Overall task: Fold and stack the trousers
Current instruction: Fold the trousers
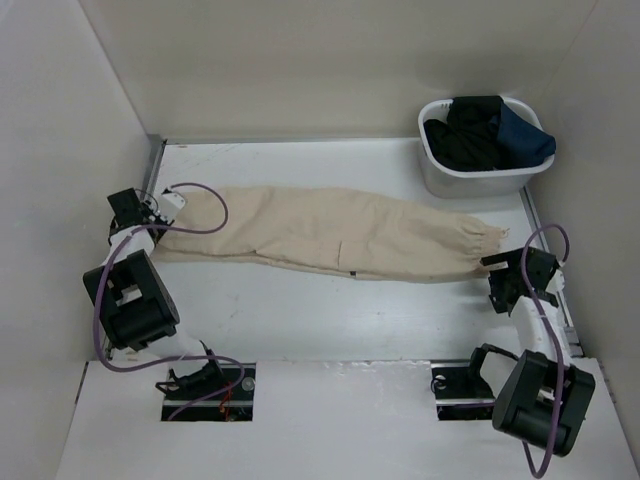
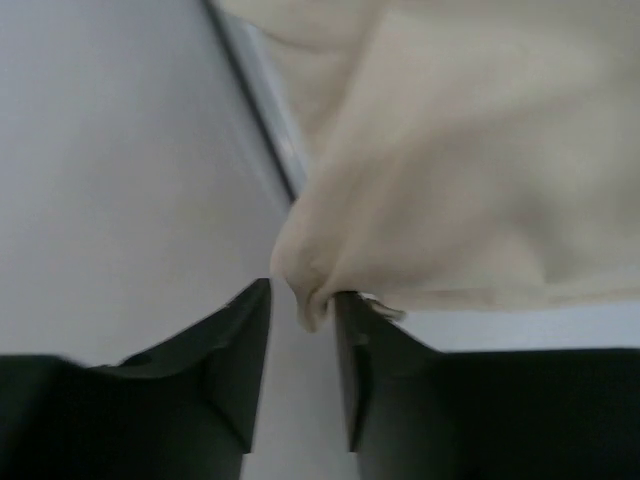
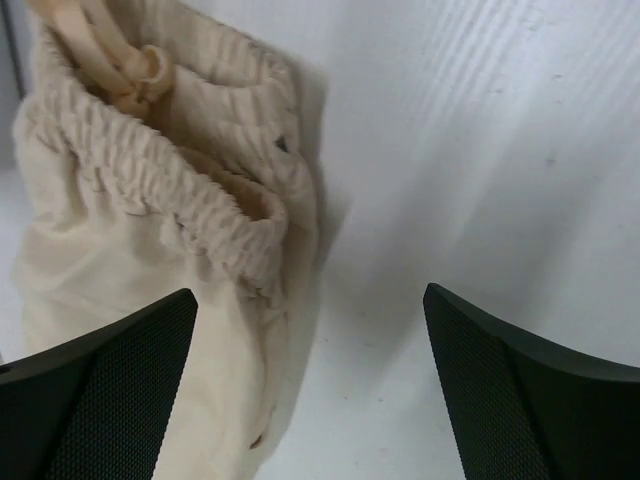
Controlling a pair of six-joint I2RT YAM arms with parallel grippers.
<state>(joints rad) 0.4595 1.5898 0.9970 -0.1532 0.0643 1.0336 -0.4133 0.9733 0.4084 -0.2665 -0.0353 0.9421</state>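
Left wrist view: my left pincer is drawn in to a narrow slit, and a bunched nub of the beige trousers lies loose in it. The cloth presses against the finger at 5 o'clock and fans out from there toward 1 o'clock. The grey wall beyond the table's edge fills the side from 9 to 11 o'clock. From above, that arm is folded at the 9 o'clock edge of the table, elbow toward me and wrist reaching toward 12. Its pincer sits on the leg end of the trousers.

My right pincer stands wide open and holds nothing. Its two fingers sit low at 7 and 5 o'clock in its own camera, with the trousers' edge and bare white table between them. The gathered waistband, with its knotted drawstring, lies at 10 to 11 o'clock from the gap, near the 7 o'clock finger but not between the two. From above, the right arm stands at 4 o'clock on the table, its big link near me and its wrist angled toward 11. The pincer is just beside the waistband end; whether it touches I cannot tell.

The trousers lie flat in one long strip across the middle of the table, from 9 o'clock to 3 o'clock. At 1 o'clock a white basket holds a black garment and a navy garment.
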